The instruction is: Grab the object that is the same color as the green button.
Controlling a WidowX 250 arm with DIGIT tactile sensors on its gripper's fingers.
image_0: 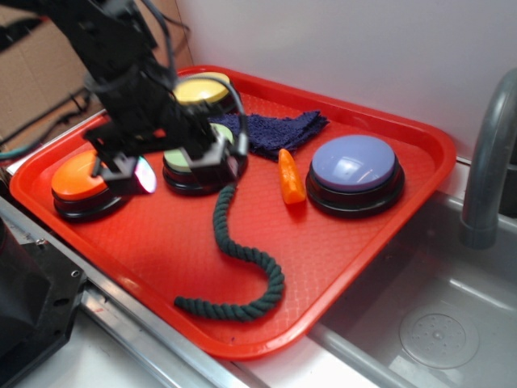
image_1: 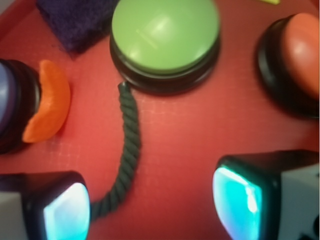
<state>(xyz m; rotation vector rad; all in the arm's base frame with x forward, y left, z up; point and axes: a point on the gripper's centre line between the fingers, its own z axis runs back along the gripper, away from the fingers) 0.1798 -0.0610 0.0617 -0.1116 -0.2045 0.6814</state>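
The dark green twisted rope [image_0: 242, 267] lies in an S-curve on the red tray [image_0: 153, 242], one end near the green button. In the wrist view the rope [image_1: 129, 145] runs from the button's base down past the left finger. The pale green domed button [image_1: 165, 35] with its black base sits top centre; in the exterior view the button [image_0: 179, 158] is mostly hidden behind the gripper. My gripper [image_0: 174, 170] hovers above the tray near the green button, jaws wide open and empty, its two fingers [image_1: 67, 212] glowing cyan.
An orange button [image_0: 79, 182] sits at the tray's left, a yellow button [image_0: 202, 89] at the back, a lavender-blue button [image_0: 355, 166] at the right. A dark blue knitted cloth [image_0: 279, 129] and an orange plastic piece [image_0: 291, 178] lie between. A sink and faucet [image_0: 485, 162] are right.
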